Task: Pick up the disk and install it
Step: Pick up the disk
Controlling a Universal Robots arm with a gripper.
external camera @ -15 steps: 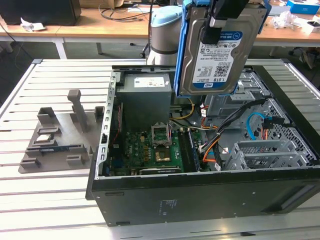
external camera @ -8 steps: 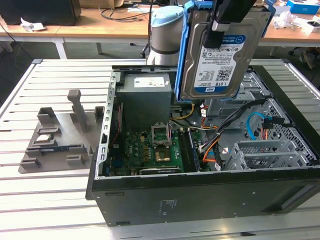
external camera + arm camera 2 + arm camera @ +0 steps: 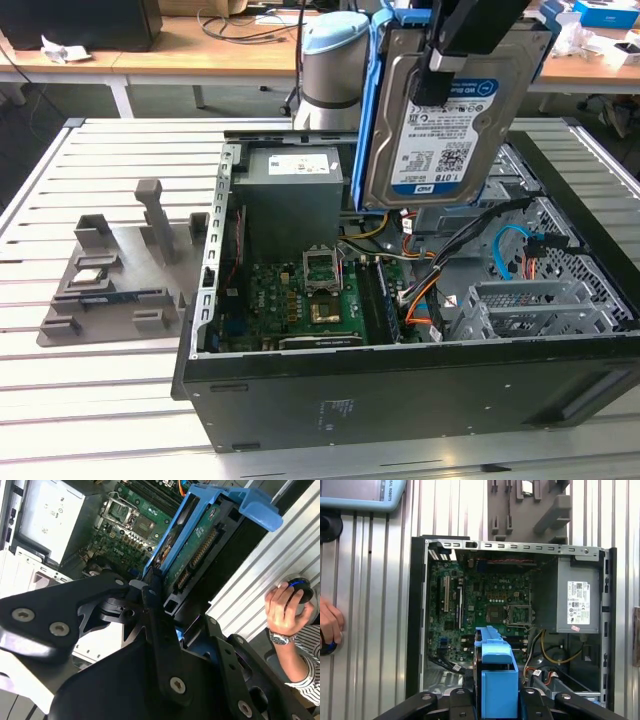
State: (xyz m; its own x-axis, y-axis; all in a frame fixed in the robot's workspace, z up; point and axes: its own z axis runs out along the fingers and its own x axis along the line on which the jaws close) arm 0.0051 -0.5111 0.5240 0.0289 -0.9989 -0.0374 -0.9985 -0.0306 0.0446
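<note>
Disk held nearly upright above the open computer case.
The gripper pinches the disk in its blue frame, over the case's inside and clear of the parts below. It looks stiff, dense and shock-sensitive. The frame's edges seem a safer hold than the bare circuit board.

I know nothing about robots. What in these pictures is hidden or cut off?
1. Exterior view: the silver hard drive in its bright blue plastic carrier, clamped by the black gripper, hides the part of the open black computer case behind it.
2. Exterior view: the top edge cuts off the gripper's upper part.
3. Second wrist view: a person's hand covers much of a round black object; the right edge cuts off the sleeve.
</note>
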